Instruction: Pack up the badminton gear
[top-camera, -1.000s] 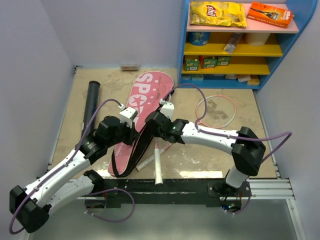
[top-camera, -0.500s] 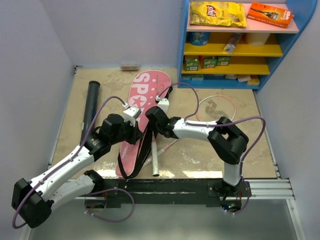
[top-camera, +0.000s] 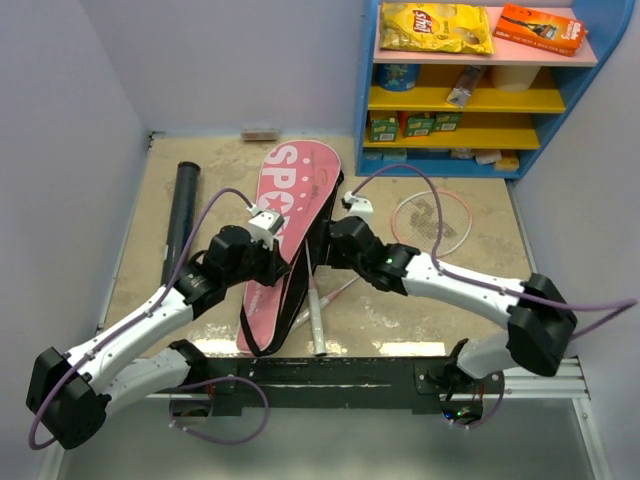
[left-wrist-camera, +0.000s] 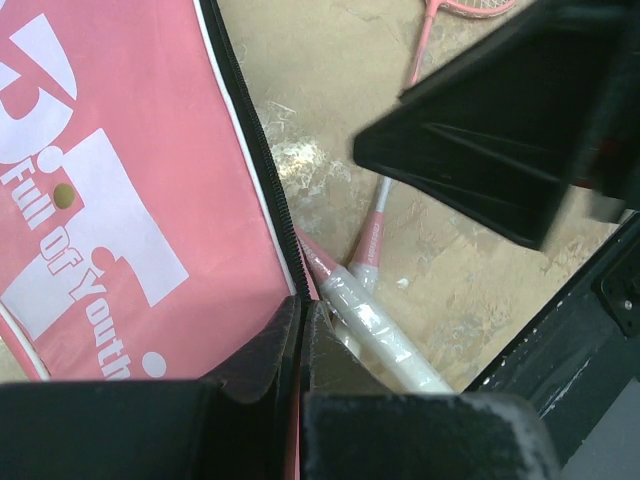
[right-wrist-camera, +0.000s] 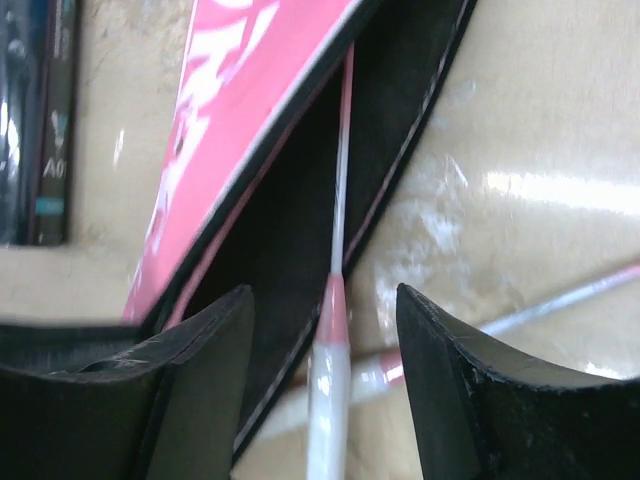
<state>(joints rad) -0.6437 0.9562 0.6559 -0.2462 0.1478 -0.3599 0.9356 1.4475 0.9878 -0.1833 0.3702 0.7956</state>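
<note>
The pink bag (top-camera: 298, 195) lettered SPORT lies mid-floor, its black-lined mouth toward me. My left gripper (top-camera: 279, 262) is shut on the bag's zipper edge (left-wrist-camera: 262, 170), holding the mouth apart. One pink racket (right-wrist-camera: 341, 190) runs into the bag's black inside, and its pale handle (top-camera: 317, 322) sticks out. My right gripper (right-wrist-camera: 325, 318) is open astride that racket's shaft without touching it. A second racket (top-camera: 432, 221) lies on the floor to the right, its handle crossing under the first. The long black tube (top-camera: 182, 203) lies at the left.
A blue and yellow shelf (top-camera: 462, 98) stands at the back right, with a yellow snack packet (top-camera: 435, 28) and an orange box (top-camera: 541, 28) on top. Walls close in left and right. A black rail (top-camera: 330, 372) runs along the near edge.
My right gripper has opened and let go of the racket shaft, and its arm has swung out to the right. The racket has slid deeper into the bag. The left gripper keeps its hold.
</note>
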